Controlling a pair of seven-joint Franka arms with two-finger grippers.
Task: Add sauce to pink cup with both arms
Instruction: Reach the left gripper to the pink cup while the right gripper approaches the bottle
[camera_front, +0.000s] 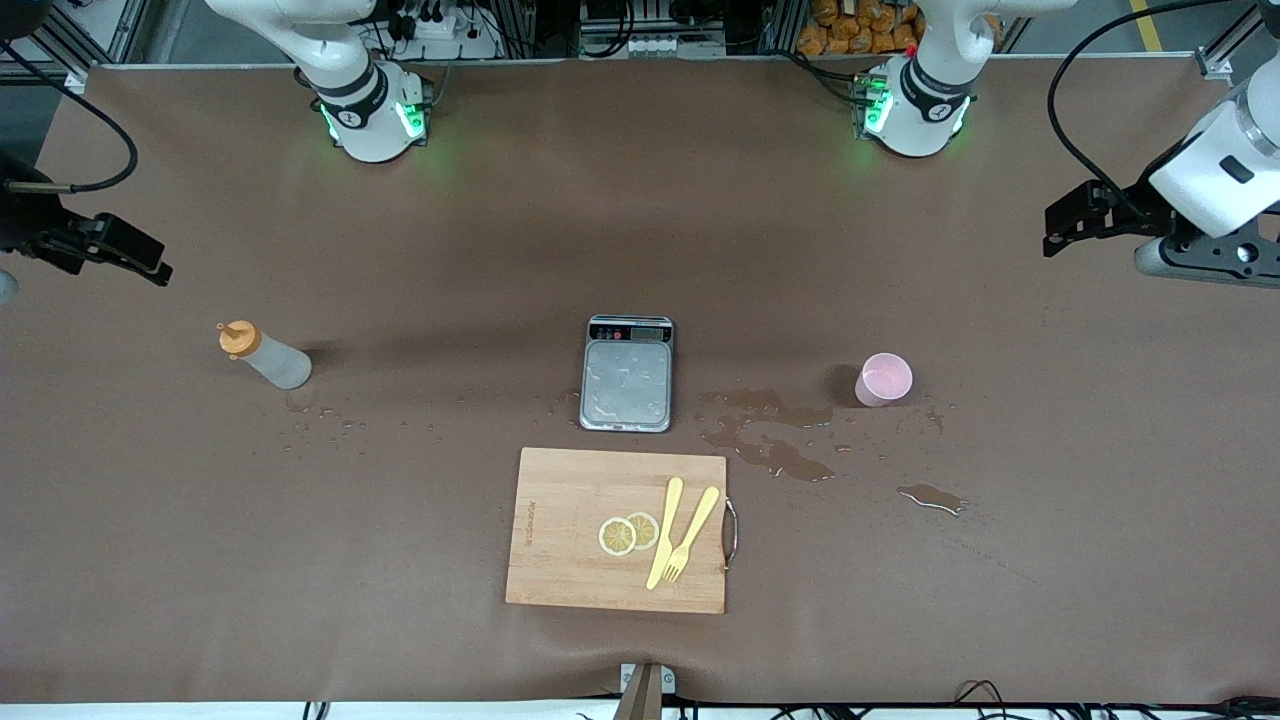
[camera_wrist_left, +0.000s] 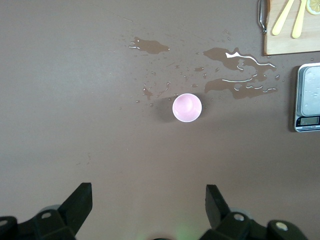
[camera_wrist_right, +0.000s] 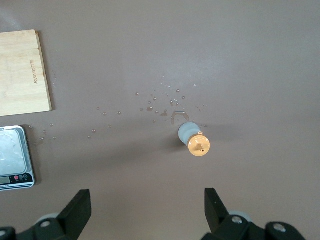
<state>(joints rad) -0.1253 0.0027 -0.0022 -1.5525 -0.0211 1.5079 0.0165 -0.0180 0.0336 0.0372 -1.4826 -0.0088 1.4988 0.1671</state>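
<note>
- The sauce (camera_front: 265, 356) stands upright on the table (camera_front: 300, 560), toward the right arm's end; its orange cap is on; small drops lie on the table just beside it.
- The pink cup (camera_front: 883, 379) stands upright toward the left arm's end, well apart from the sauce; it looks empty inside; brown puddles (camera_front: 775, 440) lie between it and the wooden board (camera_front: 560, 560).
- The grey scale (camera_front: 627, 374) sits in the middle of the table, between the bottle and the cup; the board lies nearer to the front camera than the scale, close to the table's near edge, with lemon slices (camera_front: 628, 533) and a yellow knife and fork (camera_front: 682, 533) on it.
- The right gripper (camera_wrist_right: 147, 202) hangs high over the table near the sauce; its fingers are wide apart and hold nothing.
- The left gripper (camera_wrist_left: 149, 200) hangs high over the table near the pink cup; its fingers are wide apart too, with nothing in them.
- Nothing has been picked up yet; I think the first job is for the right arm to take the bottle.
- To do it well: come down with one finger on each side of the bottle's body, below the cap; squeeze softly, since the bottle is soft and sauce could squirt out; the table is wet, so the bottle and cup may slide; the left arm should hold the cup steady.
</note>
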